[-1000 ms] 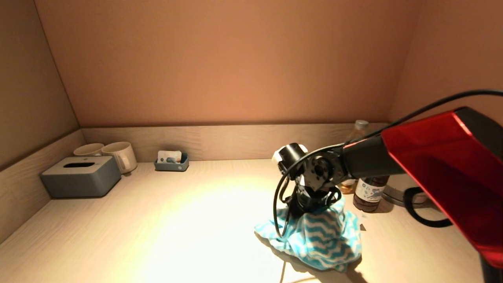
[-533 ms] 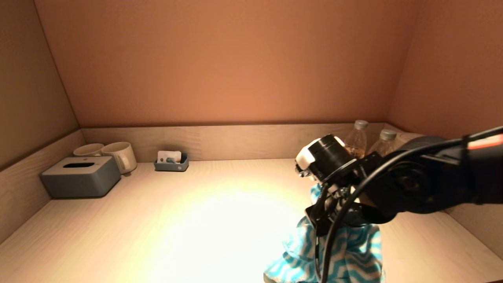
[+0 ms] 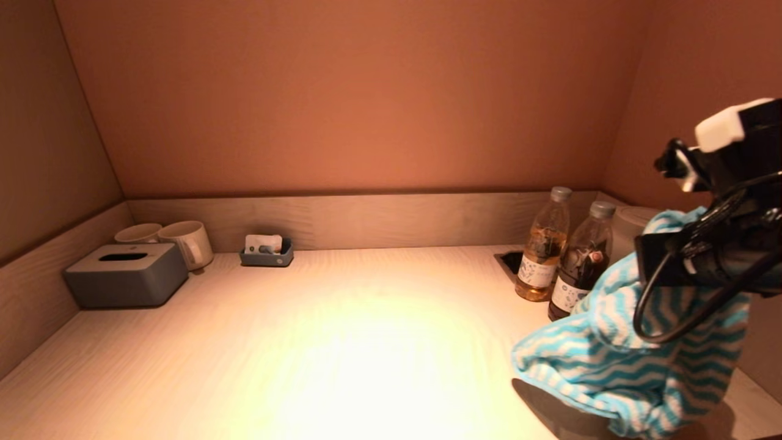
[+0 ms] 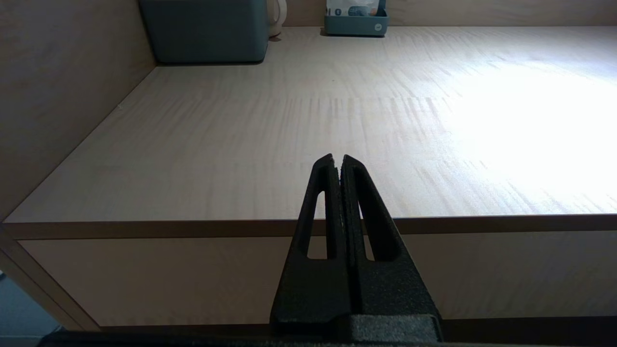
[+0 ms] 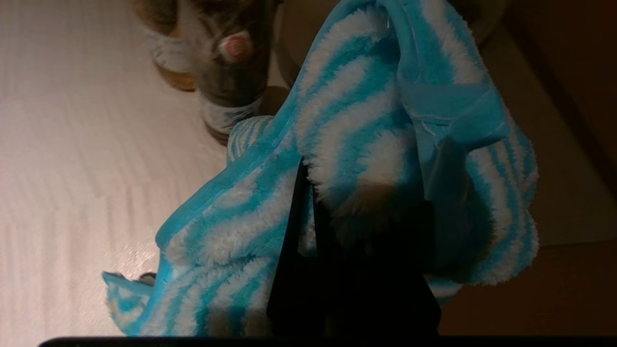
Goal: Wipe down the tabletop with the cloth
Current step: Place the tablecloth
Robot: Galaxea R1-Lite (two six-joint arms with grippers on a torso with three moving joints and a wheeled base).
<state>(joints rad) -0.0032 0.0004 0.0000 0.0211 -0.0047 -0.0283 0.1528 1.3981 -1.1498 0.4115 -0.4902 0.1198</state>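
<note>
A grey tissue box (image 3: 125,274), two mugs (image 3: 186,242) and a small tray (image 3: 266,252) sit far left; no writing is legible. The left gripper (image 4: 337,166) is pressed closed before the wooden tabletop (image 3: 342,342). Two labelled bottles (image 3: 565,256) stand right. The right gripper (image 5: 359,212) clamps the striped cloth (image 3: 623,360), raised.

Back left corner has a grey rectangular tissue box (image 3: 125,274) with two cream ceramic mugs (image 3: 185,242) right behind it. A small blue-grey tray holding white packets (image 3: 266,252) sits against the back ledge. Over on the right, two clear plastic bottles, one amber (image 3: 541,252) and one dark (image 3: 579,267), stand side by side.
</note>
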